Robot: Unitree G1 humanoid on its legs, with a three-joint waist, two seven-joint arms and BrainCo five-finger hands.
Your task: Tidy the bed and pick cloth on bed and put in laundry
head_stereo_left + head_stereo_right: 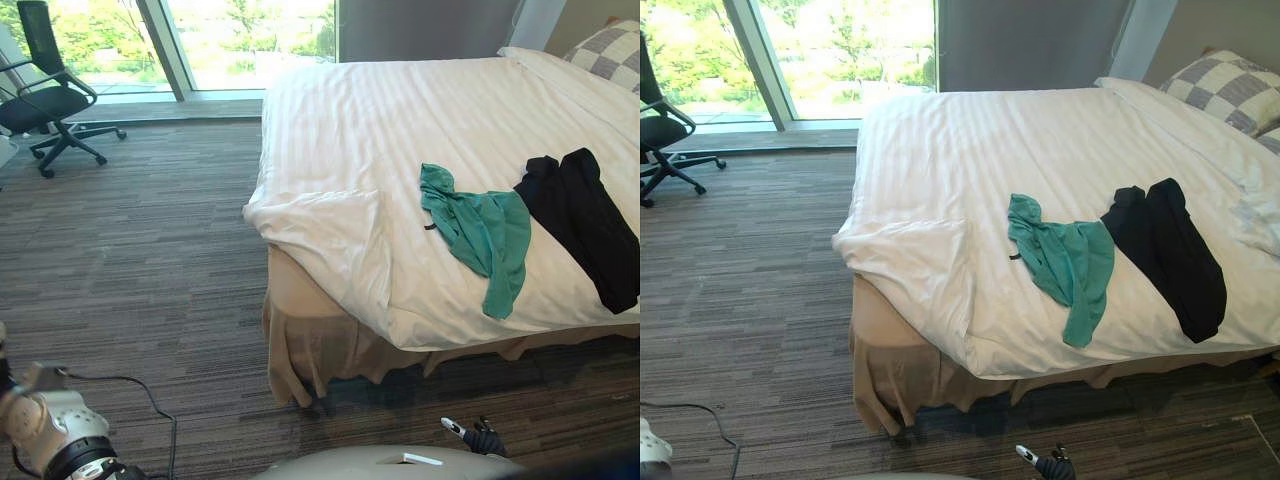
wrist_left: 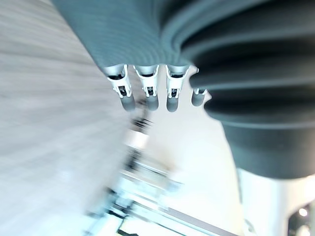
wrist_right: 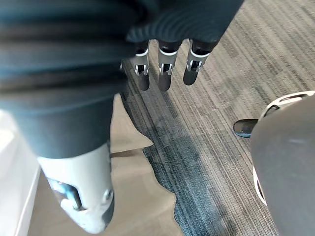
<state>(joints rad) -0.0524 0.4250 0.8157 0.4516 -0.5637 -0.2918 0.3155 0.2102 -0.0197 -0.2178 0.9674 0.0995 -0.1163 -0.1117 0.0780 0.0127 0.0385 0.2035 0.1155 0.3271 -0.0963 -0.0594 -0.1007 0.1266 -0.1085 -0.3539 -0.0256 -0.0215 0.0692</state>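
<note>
Fingers (image 2: 150, 101) of the left hand (image 2: 172, 73) hung straight and loose, with nothing in them. The right hand (image 3: 165, 69) read the same in its wrist view: fingers (image 3: 192, 73) straight, empty, low over the carpet (image 3: 221, 123) by the tan bed skirt (image 3: 138, 196).

Both hands were well apart from the bed (image 1: 400, 130). A green cloth (image 1: 485, 235) lay spread on the white duvet near the side edge, its lower end trailing toward that edge. A black cloth (image 1: 590, 225) lay just beside it on the side of the checked pillow (image 1: 610, 50); we could not tell whether the two touched. The duvet corner (image 1: 320, 215) at the foot was rumpled.

Judgement: we were at the approach step, with no cloth lifted and no tidying begun. The next move called for closing on the bed's side, then reaching one hand onto the green cloth, the nearer piece, and gathering a fold firmly enough to lift all of it. The black cloth and the rumpled corner would follow.
</note>
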